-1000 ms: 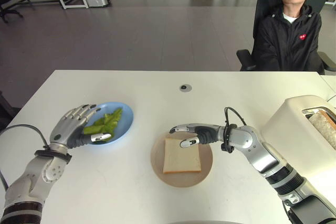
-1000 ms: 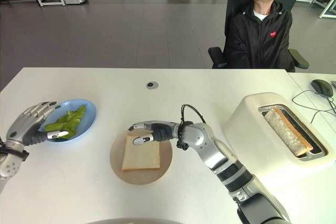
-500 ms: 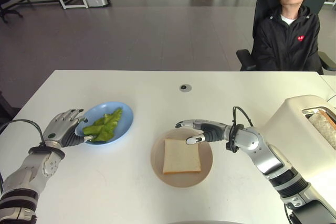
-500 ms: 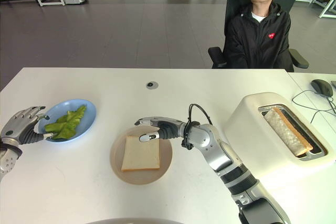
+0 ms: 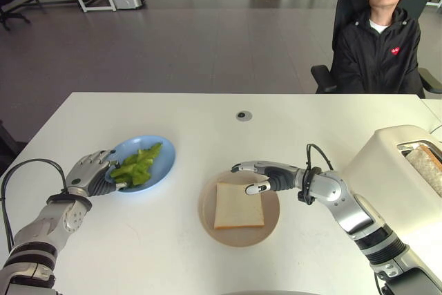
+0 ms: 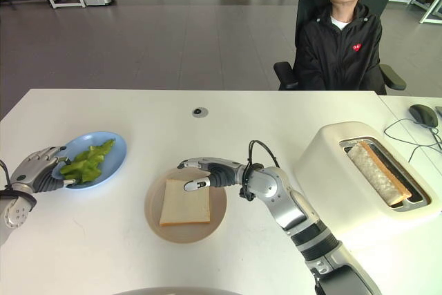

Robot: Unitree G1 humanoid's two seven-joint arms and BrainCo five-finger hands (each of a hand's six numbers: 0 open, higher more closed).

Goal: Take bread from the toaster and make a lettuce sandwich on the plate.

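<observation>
Left eye view: your right robot hand [image 5: 269, 174], spread and empty, hovers over the plate [image 5: 207, 220] at its far rim, by the bread slice [image 5: 238, 205]. Your left robot hand [image 5: 93, 174] meets the lettuce [image 5: 135, 167] in the blue dish [image 5: 166, 153]; its grip cannot be told.

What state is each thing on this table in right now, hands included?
Toaster: loaded, a slice stands in its slot.
Bread: flat on the tan plate, bare, no lettuce on it.
Lettuce: piled in the blue plate.
Right hand: open, empty, over the tan plate's far edge.
Left hand: at the blue plate's rim, against the lettuce; grasp unclear.
</observation>
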